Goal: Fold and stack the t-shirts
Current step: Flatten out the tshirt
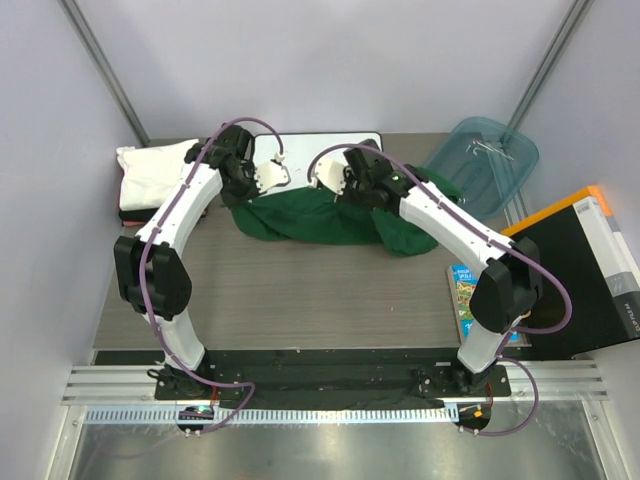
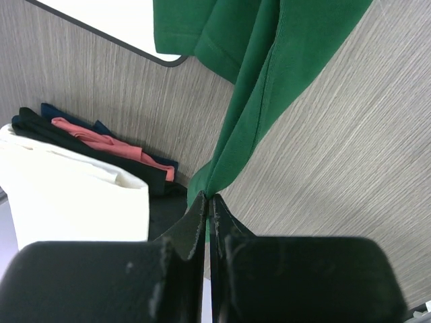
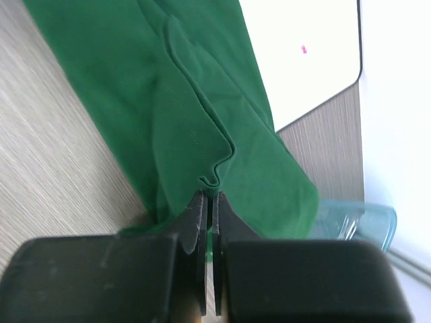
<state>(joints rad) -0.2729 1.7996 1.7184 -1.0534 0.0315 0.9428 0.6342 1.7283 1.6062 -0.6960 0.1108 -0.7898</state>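
Pinching t-shirt [image 1: 320, 220], left end effector [image 2: 209, 199], right end effector [image 3: 211, 197], both closed, metal [image 1: 488, 148] in tub [image 1: 503, 182]

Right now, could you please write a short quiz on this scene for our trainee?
1. True or false: the left gripper and the right gripper are both shut on the green shirt.
2. Where does the folded stack lie? A) left of the white board; B) inside the teal tub.
3. Fill in: the teal tub sits at the far ____ corner of the table.
Key: 1 true; 2 A; 3 right.
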